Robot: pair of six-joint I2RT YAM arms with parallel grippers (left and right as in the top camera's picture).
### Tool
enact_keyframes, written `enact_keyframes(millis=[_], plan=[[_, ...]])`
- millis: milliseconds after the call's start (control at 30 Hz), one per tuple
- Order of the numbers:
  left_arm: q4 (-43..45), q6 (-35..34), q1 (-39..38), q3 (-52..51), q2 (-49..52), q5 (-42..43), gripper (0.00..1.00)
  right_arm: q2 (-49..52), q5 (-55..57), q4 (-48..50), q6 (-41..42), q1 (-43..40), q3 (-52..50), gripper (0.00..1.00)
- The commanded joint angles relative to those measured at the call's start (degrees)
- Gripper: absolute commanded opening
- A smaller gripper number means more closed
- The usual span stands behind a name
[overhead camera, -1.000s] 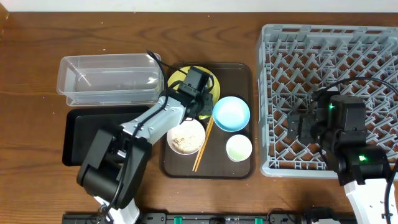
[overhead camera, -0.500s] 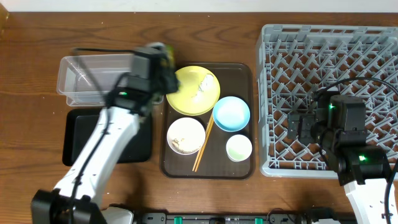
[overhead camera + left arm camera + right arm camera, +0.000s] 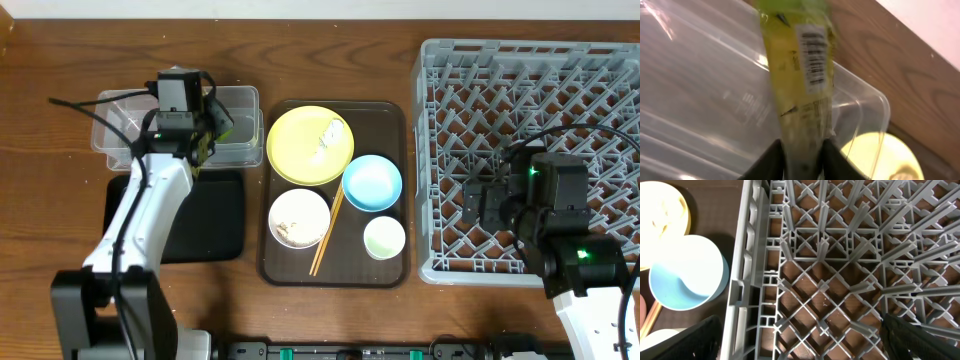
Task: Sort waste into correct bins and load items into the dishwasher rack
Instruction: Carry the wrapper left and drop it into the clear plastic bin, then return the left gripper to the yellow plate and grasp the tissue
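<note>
Overhead view of wooden table w/ two robot arms. Largest item: grey dishwasher rack (image 3: pixel 520 150) at right, no dishes in the part seen. Right gripper (image 3: pixel 802 337) hangs above its near-left area, fingers spread wide, holding nothing.

Centre: brown serving tray (image 3: pixel 385 130) carrying all the dishes – yellow plate (image 3: pixel 300 140) at back w/ white rice scraps (image 3: pixel 325 140), light blue bowl (image 3: pixel 372 183) beside it, white bowl (image 3: pixel 298 218) w/ leftovers in front, small cup (image 3: pixel 384 238) at front right, chopsticks (image 3: pixel 327 235) lying between white bowl & cup.

Left: clear tub (image 3: pixel 115 130) at back, black tray (image 3: pixel 215 215) just in front.

Left gripper (image 3: pixel 802 160) is over the tub – fingers (image 3: pixel 774 157) are letting go of the green-and-yellow wrapper (image 3: pixel 800 75), which sticks out above the tub's inside, barcode showing
</note>
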Motion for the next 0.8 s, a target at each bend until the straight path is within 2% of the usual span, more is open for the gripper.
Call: enact_keyframes(millis=[0, 100, 233, 333, 533, 767], plan=[[1.4, -2.2, 0.4, 1.0, 0.1, -0.7, 0.44, 0.0, -0.3, -0.1, -0.5, -0.7, 1.2, 0.99], [2.0, -2.2, 0.3, 1.0, -0.6, 2.3, 0.48, 0.0, -0.3, -0.1, -0.5, -0.7, 1.2, 0.99], [2.0, -0.3, -0.5, 1.0, -1.8, 7.6, 0.48, 0.0, -0.3, -0.1, -0.5, -0.7, 1.2, 0.99], [1.9, 4.7, -3.0, 1.0, -2.1, 11.0, 0.48, 0.0, -0.3, -0.1, -0.5, -0.7, 1.2, 0.99], [2.1, 15.8, -12.3, 1.0, -1.5, 11.0, 0.5, 0.0, -0.3, -0.1, -0.5, -0.7, 1.2, 0.99], [4.0, 27.4, -20.7, 1.0, 3.0, 11.0, 0.64, 0.0, -0.3, -0.5, -0.5, -0.7, 1.2, 0.99]])
